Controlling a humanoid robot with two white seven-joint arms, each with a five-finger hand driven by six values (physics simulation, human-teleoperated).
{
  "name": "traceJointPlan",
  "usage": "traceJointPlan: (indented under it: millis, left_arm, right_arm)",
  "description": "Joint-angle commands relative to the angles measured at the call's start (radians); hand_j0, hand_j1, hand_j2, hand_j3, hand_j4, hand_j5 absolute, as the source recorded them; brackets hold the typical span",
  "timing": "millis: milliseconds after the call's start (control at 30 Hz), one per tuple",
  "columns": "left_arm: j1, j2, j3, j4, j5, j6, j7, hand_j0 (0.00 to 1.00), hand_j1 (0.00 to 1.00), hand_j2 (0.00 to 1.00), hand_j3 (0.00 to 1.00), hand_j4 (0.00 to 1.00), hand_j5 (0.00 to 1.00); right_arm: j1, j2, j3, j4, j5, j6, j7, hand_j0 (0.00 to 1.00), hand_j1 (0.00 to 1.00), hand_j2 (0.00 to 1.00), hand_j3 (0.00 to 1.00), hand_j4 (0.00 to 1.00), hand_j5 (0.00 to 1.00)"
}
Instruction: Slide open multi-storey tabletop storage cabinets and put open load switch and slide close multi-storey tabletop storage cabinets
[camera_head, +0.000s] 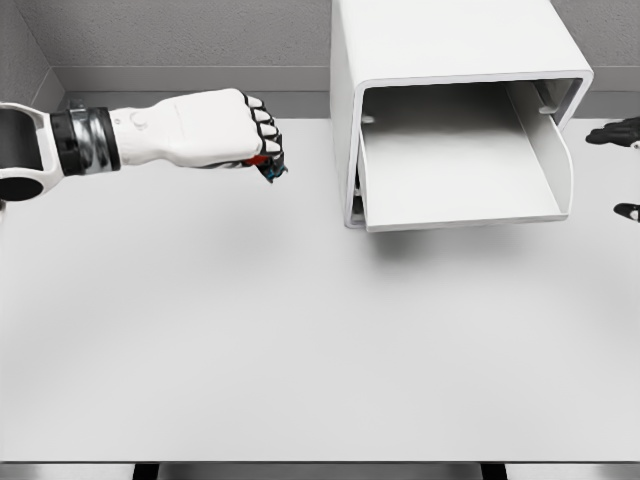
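The left robot hand (215, 130), clenched on the switch (270, 166), holds it well left of the open drawer (455, 190) (right hand far right).

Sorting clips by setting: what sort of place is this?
Likely a bare simulated test bench: a plain white table, grey walls, and one white storage cabinet with its drawer slid open.

White left hand (205, 128) with black fingertips, red-and-teal load switch (270, 167), white cabinet (450, 60), pale grey table (300, 350).
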Motion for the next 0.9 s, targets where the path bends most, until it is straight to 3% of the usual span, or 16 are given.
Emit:
traceJointPlan:
  millis: [0,267,367,533,633,700,800,867]
  left_arm:
    - [-0.003,-0.028,-0.001,-0.001,0.004,0.002,0.001,0.48,0.48,0.48,0.48,0.48,0.48]
    - [-0.032,-0.063,-0.006,-0.012,0.006,0.002,0.001,0.48,0.48,0.48,0.48,0.48,0.48]
    - [-0.035,-0.063,-0.007,-0.026,0.007,0.002,0.001,0.48,0.48,0.48,0.48,0.48,0.48]
    - [-0.034,-0.066,-0.007,-0.075,0.009,0.002,0.001,0.48,0.48,0.48,0.48,0.48,0.48]
    - [-0.034,-0.069,-0.009,-0.104,0.009,0.002,0.001,0.48,0.48,0.48,0.48,0.48,0.48]
    - [-0.032,-0.074,-0.012,-0.12,0.009,0.002,0.001,0.48,0.48,0.48,0.48,0.48,0.48]
    - [-0.032,-0.084,-0.013,-0.135,0.009,0.002,0.002,0.48,0.48,0.48,0.48,0.48,0.48]
    - [-0.032,-0.095,-0.013,-0.138,0.009,0.002,0.001,0.48,0.48,0.48,0.48,0.48,0.48]
  right_arm:
    - [0.0,-0.012,0.043,-0.002,-0.012,0.003,0.0,0.69,0.69,0.69,0.69,0.69,0.69]
    - [-0.003,-0.041,0.043,-0.002,-0.024,0.003,0.0,0.68,0.68,0.68,0.68,0.68,0.68]
    - [-0.006,-0.132,0.045,-0.002,-0.087,0.003,0.0,0.68,0.68,0.68,0.68,0.68,0.68]
    - [-0.008,-0.273,0.134,-0.002,-0.087,0.003,0.0,0.69,0.69,0.69,0.69,0.69,0.69]
    - [-0.107,-0.333,0.302,0.0,-0.087,0.003,0.0,0.69,0.69,0.69,0.69,0.69,0.69]
    - [-0.123,-0.353,0.316,0.0,-0.087,0.003,0.0,0.69,0.69,0.69,0.69,0.69,0.69]
    - [-0.185,-0.443,0.445,0.0,-0.098,0.003,0.0,0.68,0.68,0.68,0.68,0.68,0.68]
    - [-0.21,-0.483,0.474,0.0,-0.123,0.003,0.0,0.68,0.68,0.68,0.68,0.68,0.68]
